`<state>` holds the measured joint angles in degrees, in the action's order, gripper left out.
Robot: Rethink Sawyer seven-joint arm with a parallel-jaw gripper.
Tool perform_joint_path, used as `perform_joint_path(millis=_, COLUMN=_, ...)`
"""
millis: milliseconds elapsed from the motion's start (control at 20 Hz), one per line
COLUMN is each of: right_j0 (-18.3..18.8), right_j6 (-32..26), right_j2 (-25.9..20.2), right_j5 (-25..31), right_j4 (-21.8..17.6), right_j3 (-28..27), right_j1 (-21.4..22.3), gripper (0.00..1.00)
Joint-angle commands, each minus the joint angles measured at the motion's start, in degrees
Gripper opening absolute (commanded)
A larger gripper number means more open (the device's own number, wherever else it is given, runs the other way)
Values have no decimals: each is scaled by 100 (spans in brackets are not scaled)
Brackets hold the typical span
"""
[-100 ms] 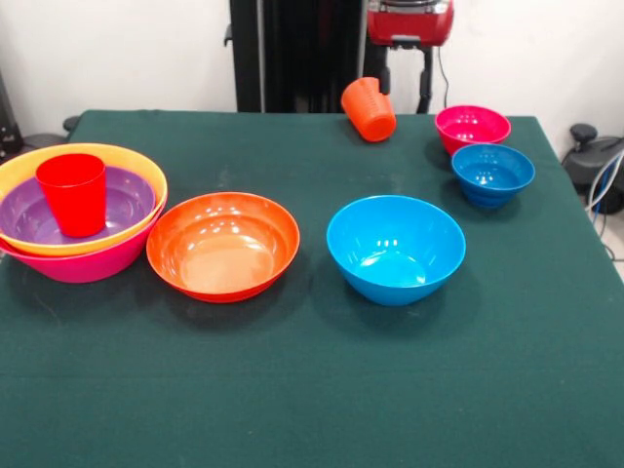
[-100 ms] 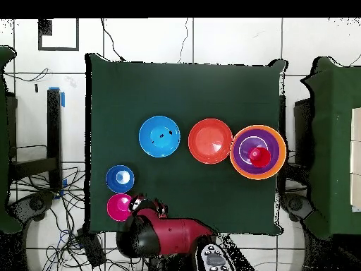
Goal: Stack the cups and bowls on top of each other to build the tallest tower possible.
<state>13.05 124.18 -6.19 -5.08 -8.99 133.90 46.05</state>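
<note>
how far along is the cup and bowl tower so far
Done: the tower holds the pink bowl, yellow-orange bowl and purple bowl, nested, with the red cup upright inside. In hand: nothing; the orange cup lies on its side on the table under the arm at the far edge. Left: the red-orange bowl, medium blue bowl, small blue bowl and magenta bowl, all apart on the table.

Dark green cloth [image 1: 312, 409] covered the table. White wall [image 1: 117, 54] behind. White tiled floor [image 2: 211, 39] around it, loose cables [image 2: 60, 226] on one side, dark furniture [image 2: 32, 152] at both edges.
</note>
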Motion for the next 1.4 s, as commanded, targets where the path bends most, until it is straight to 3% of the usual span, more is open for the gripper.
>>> perform_joint_path(millis=50, right_j0=-347, right_j6=1148, right_j2=183, right_j5=-411, right_j4=565, right_j3=-484, right_j1=-478, gripper=100)
perform_joint_path(millis=250, right_j0=-423, right_j6=1131, right_j2=251, right_j5=-273, right_j4=654, right_j3=-553, right_j1=-449, gripper=100)
perform_joint_path(millis=500, right_j0=-782, right_j6=1319, right_j2=481, right_j5=-369, right_j4=1121, right_j3=-800, right_j1=-672, gripper=100)
perform_joint_path(millis=750, right_j0=-1532, right_j6=1589, right_j2=807, right_j5=-390, right_j4=2135, right_j3=-1325, right_j1=-1139, gripper=100)
perform_joint_path(millis=1100, right_j0=-1930, right_j6=1772, right_j2=796, right_j5=-553, right_j4=3004, right_j3=-1581, right_j1=-1446, gripper=100)
perform_joint_path(millis=1400, right_j0=-1791, right_j6=1816, right_j2=513, right_j5=-432, right_j4=3083, right_j3=-1622, right_j1=-1258, gripper=100)
